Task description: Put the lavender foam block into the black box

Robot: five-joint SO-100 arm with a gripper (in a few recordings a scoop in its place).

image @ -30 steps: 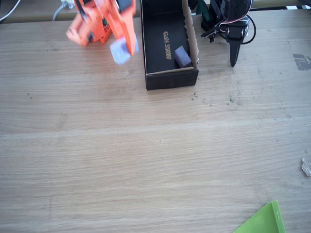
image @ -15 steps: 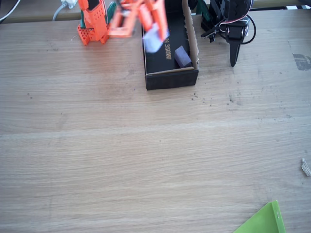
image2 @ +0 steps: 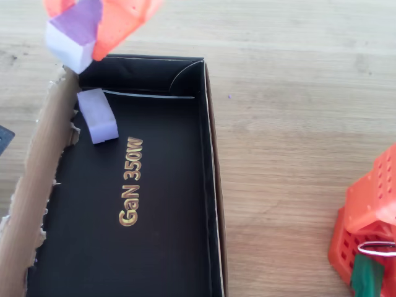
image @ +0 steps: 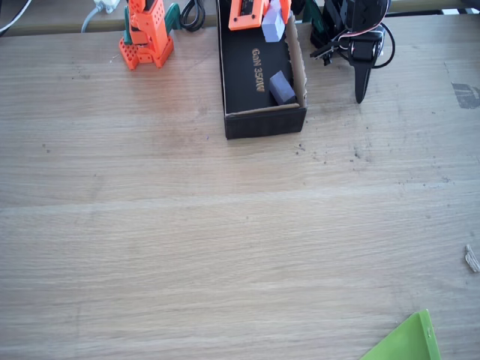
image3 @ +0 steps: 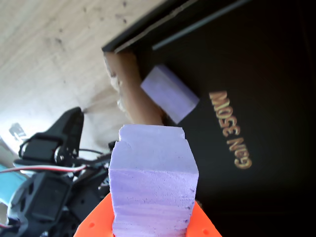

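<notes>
My orange gripper [image: 264,15] is shut on the lavender foam block [image: 272,24] and holds it above the far end of the black box [image: 262,122], close to its brown cardboard wall. In the overhead view the block [image2: 71,38] hangs over the box's corner, with the gripper [image2: 93,25] above it. The wrist view has the block [image3: 153,180] pinched between the orange fingers [image3: 94,224], with the box floor [image3: 269,74] below. A darker purple block [image: 281,88] [image2: 97,116] [image3: 169,93] lies inside the box against the brown wall.
The arm's orange base [image: 146,37] [image2: 371,229] stands left of the box in the fixed view. A green sheet corner [image: 405,341] pokes in at the bottom right. Bare wooden table [image: 225,240] spreads in front of the box.
The gripper has swung right with the lavender block, from left of the box, across its left wall, to above its far end near the brown wall.
</notes>
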